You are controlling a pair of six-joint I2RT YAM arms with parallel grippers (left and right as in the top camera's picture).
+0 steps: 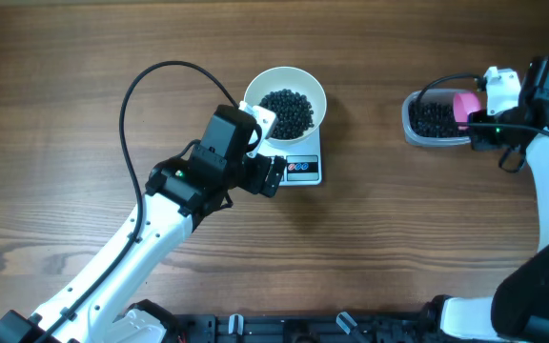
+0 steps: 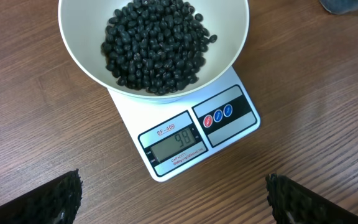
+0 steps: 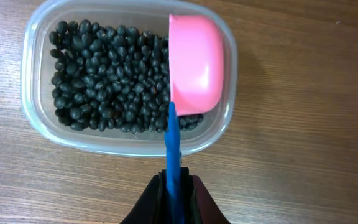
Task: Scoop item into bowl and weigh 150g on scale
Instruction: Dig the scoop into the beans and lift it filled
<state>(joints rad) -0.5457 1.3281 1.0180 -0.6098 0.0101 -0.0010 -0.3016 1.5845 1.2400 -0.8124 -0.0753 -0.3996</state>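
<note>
bowl [image 2: 82, 53] of beans [image 2: 154, 43] on scale [image 2: 135, 110] | display [image 2: 174, 144] reads 98

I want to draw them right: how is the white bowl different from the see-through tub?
The white bowl is round and solid white; the clear tub is a see-through rounded rectangle. The bowl sits on the scale; the tub sits on the table. A pink scoop hangs over the tub; the bowl has none. Both hold black beans.

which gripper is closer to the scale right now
Left. The left gripper hangs open right by the scale, at its display edge. The right gripper is far off at the clear tub, shut on the pink scoop.
</note>
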